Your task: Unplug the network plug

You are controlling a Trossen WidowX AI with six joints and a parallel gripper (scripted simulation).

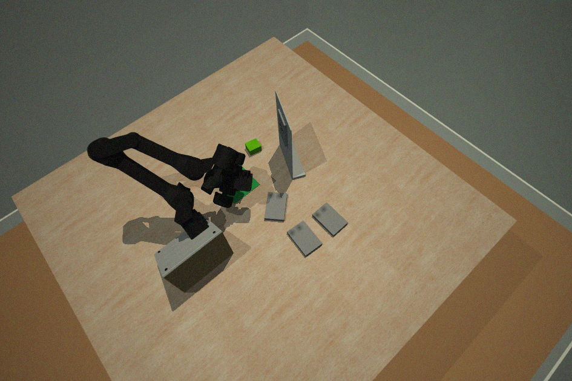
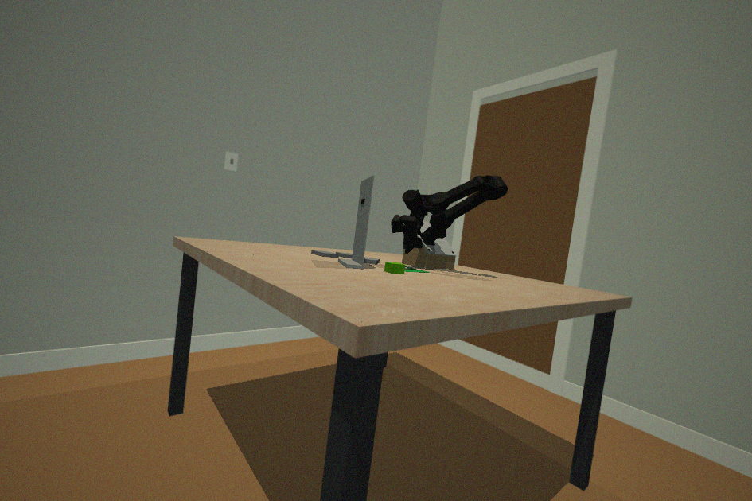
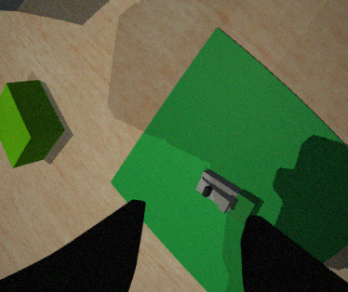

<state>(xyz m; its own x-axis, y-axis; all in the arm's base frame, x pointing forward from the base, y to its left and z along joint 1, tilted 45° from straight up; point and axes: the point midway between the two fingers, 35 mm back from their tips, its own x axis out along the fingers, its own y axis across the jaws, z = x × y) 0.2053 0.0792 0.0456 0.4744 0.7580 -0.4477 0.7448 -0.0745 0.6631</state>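
The network plug [image 3: 219,190], a small grey piece with a dark spot, lies on the green marked square [image 1: 255,183] [image 2: 417,271] [image 3: 240,93], inside its edges. The plug is hidden in the top and exterior views. My gripper [image 3: 195,220] [image 2: 410,249] is open and empty, pointing down above the square. Its two black fingers stand apart in the wrist view, with a gap between them and the plug; the fingertips are hidden by the hand in the top view. The upright grey panel [image 1: 286,146] [image 2: 362,227] stands apart from the hand, with a dark opening [image 2: 362,201] through it.
A bright green block [image 1: 253,146] [image 2: 394,268] [image 3: 31,123] sits beside the square. Three flat grey plates [image 1: 276,206] [image 1: 304,239] [image 1: 330,219] lie past the square from the block. The arm's box-shaped base [image 1: 198,258] stands near the square.
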